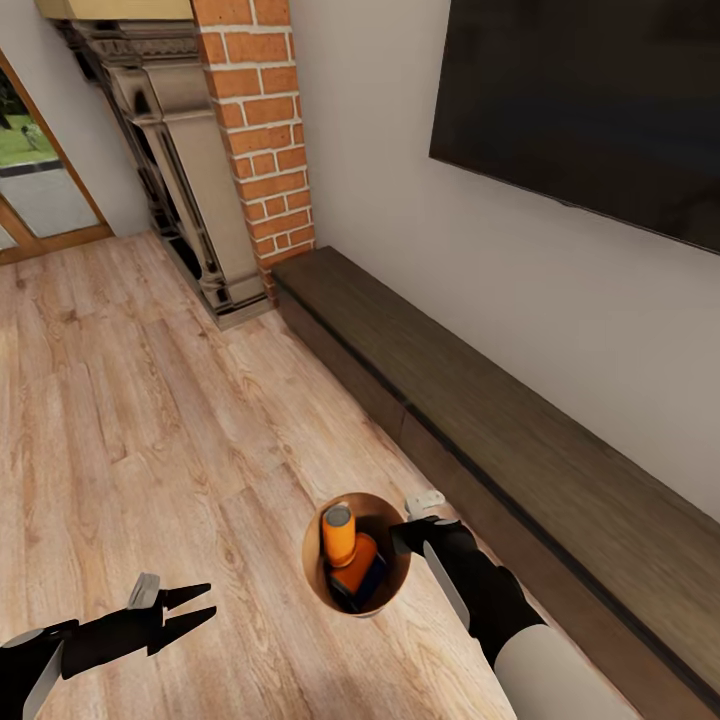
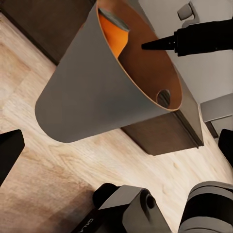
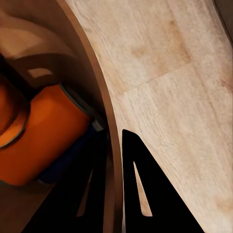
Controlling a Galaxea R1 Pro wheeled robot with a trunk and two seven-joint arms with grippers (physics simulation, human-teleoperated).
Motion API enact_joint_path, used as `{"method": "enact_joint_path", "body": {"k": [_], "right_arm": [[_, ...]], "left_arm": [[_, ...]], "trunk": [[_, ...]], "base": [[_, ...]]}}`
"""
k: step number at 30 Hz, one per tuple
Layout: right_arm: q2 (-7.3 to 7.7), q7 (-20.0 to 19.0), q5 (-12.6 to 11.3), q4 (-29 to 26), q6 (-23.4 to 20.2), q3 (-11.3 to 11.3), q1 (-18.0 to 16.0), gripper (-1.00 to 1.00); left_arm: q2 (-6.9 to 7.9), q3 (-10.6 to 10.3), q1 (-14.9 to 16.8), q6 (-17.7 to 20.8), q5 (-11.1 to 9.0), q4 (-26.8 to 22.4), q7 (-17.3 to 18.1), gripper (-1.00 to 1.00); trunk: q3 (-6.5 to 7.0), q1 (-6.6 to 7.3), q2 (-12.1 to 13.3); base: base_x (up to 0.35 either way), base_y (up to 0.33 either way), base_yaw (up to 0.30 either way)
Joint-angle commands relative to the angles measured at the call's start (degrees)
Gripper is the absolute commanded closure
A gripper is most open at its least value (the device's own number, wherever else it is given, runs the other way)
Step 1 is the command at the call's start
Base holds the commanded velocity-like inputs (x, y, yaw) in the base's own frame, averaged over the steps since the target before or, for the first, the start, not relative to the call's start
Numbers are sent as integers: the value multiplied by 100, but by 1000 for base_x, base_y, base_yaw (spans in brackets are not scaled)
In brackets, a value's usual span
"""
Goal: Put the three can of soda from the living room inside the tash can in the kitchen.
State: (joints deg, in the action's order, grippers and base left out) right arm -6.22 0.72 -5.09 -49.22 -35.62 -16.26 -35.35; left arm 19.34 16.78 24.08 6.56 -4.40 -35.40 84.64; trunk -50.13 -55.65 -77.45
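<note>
**Bin loaded, haul to the kitchen was next**

Right tool (image 1: 408, 537) was clamped on the bin (image 1: 318, 580) rim, one finger inside, one outside, holding it off the floor (image 1: 150, 400). The cans (image 1: 345, 550) sat inside the bin, just past that tool; I could only make out two for sure. Left tool (image 1: 195, 604) hung released, well off to the side, holding nothing. Looked like the carry step: next call was turning away from the cabinet (image 1: 520, 440) close alongside and the fireplace (image 1: 190, 190) further ahead without tipping the bin.
</note>
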Motion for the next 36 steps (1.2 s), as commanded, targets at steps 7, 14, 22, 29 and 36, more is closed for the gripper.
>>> {"method": "enact_joint_path", "body": {"k": [7,14,22,29,36], "right_arm": [[-2,-45,-80,-256,18,5,-5,100],[-4,-45,-82,-427,19,-7,1,100],[-2,-45,-82,-439,20,-9,1,100],[-4,-45,-81,-440,20,-9,-1,100],[-6,-45,-81,-440,20,-9,1,100]], "left_arm": [[0,-5,0,3,-4,-3,0,-100],[-2,-7,0,4,-8,-10,0,-100],[-4,-8,0,4,-9,-9,0,-100],[-5,-8,0,4,-9,-10,0,-100],[-6,-8,0,4,-9,-10,5,-100]], "trunk": [[-18,-22,-42],[-144,-176,-323],[-287,-352,-643],[-413,-505,-924],[-449,-549,-1004]], "base": [[0,0,0],[0,0,0],[0,0,0],[0,0,0],[0,0,0]]}}
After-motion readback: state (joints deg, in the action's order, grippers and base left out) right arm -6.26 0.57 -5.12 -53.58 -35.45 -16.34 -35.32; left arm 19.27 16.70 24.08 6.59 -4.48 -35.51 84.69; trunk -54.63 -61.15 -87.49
